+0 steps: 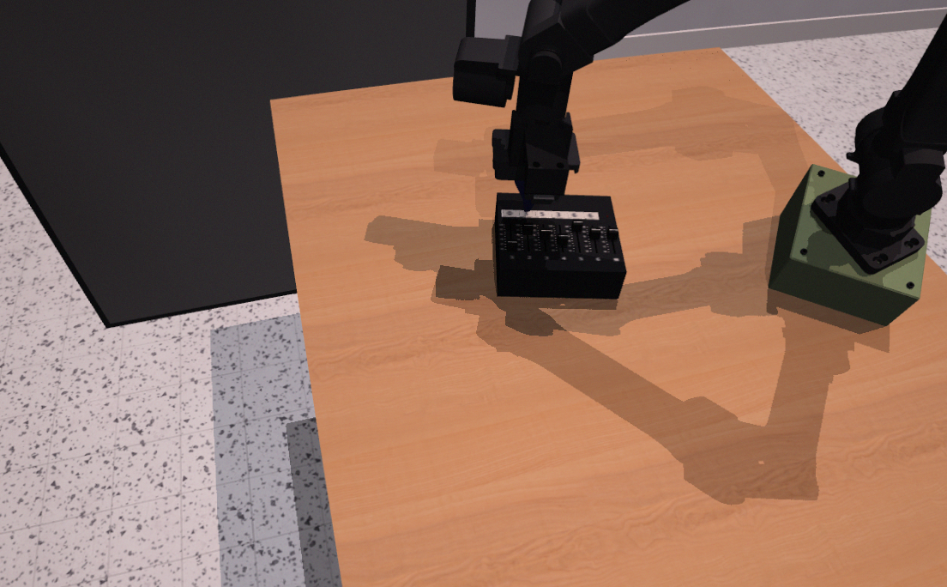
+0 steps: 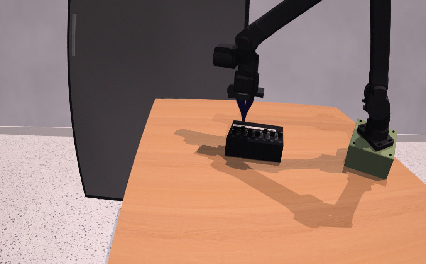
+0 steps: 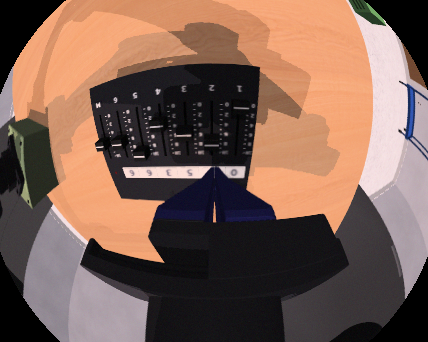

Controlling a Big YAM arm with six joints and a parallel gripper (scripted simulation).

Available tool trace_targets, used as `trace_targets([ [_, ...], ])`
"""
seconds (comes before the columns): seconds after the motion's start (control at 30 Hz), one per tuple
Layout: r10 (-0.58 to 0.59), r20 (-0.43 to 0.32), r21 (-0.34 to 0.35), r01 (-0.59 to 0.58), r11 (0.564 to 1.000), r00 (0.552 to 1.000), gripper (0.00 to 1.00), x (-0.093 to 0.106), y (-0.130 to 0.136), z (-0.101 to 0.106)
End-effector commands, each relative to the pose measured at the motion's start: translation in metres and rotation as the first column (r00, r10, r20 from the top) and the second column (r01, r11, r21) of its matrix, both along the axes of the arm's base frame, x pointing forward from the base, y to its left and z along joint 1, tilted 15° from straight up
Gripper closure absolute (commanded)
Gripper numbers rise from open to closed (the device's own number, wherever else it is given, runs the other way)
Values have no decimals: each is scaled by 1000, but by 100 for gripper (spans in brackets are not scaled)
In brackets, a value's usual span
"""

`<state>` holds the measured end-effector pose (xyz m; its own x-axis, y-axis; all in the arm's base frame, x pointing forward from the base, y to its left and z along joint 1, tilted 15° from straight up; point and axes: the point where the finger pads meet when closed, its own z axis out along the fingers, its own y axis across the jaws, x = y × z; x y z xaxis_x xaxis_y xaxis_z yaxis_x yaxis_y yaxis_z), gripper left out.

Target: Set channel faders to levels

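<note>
At the wrist view's centre, the pincer [image 3: 214,177], closed on nothing, forms one point for nudging the desk's [image 3: 176,133] faders.

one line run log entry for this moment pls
gripper: shut, holding nothing | position: tips over tape strip at far edge of lighting desk | desk: on table

Green block [image 2: 367,160] on table edge; dark panel [image 2: 149,65] behind.

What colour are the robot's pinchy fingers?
Dark blue fingers, pressed shut; the wrist view shows them best.
</note>
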<state>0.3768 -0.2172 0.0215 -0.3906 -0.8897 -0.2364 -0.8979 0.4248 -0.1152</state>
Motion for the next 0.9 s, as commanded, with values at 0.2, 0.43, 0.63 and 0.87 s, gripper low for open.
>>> trace_targets([
  [0.2,3,-4,9,-3,1000,1000,100,4,4,-5],
  [0.43,3,-4,9,-3,1000,1000,100,4,4,-5],
  [0.63,0,-3,8,0,1000,1000,100,-1,-1,-7],
  [0.87,-8,-3,8,8,1000,1000,100,-6,-7,-7],
])
